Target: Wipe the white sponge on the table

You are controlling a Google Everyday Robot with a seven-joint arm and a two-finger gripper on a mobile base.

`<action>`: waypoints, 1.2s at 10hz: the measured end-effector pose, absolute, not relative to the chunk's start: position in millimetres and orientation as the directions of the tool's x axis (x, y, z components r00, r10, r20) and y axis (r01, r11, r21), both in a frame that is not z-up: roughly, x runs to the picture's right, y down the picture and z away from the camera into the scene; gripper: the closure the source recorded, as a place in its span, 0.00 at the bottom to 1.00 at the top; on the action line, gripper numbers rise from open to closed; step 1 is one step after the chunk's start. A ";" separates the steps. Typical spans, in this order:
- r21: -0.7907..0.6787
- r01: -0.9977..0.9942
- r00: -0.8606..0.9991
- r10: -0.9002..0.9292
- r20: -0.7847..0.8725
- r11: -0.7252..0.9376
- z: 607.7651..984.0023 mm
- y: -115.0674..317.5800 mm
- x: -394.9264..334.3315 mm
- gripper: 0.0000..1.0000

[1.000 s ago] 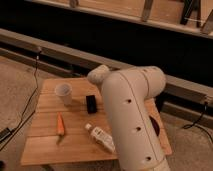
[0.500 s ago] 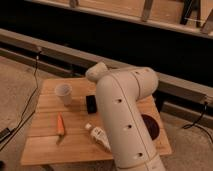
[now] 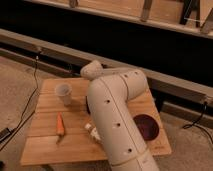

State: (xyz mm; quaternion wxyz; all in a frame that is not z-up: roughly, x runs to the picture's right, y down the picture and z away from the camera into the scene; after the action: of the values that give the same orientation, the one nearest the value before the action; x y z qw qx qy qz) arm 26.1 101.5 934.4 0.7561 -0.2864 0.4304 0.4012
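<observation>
The table (image 3: 50, 149) has a light-brown plank top and stands in the middle of the camera view. No white sponge shows; it is hidden or out of view. My white arm (image 3: 117, 120) rises from the bottom edge and crosses the table's middle, with a rounded joint (image 3: 91, 70) above the far edge. My gripper is not in view; the arm hides whatever lies behind it.
A white cup (image 3: 63, 93) stands at the back left. An orange carrot (image 3: 60, 125) lies front left. A white bottle (image 3: 91, 131) and a black object (image 3: 88, 104) peek out beside the arm. A dark red bowl (image 3: 146, 126) sits right. Cables run over the floor.
The arm has swung left across the table and now covers most of the black object and the white bottle. The things on the table have not moved.
</observation>
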 end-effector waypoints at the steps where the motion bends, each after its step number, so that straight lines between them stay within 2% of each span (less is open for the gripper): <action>1: -0.099 -0.848 0.321 0.357 -0.877 0.521 934.6 99.1 19.8 1.00; 6: -0.174 -0.819 0.397 0.321 -0.860 0.547 916.8 105.2 -8.8 1.00; 12: -0.230 -0.830 0.411 0.279 -0.868 0.508 880.8 150.2 -10.0 1.00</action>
State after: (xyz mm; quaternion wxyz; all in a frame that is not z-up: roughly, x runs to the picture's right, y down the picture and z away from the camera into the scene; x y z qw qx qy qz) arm -10.0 150.2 880.8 0.7682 -0.3400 0.4049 0.3610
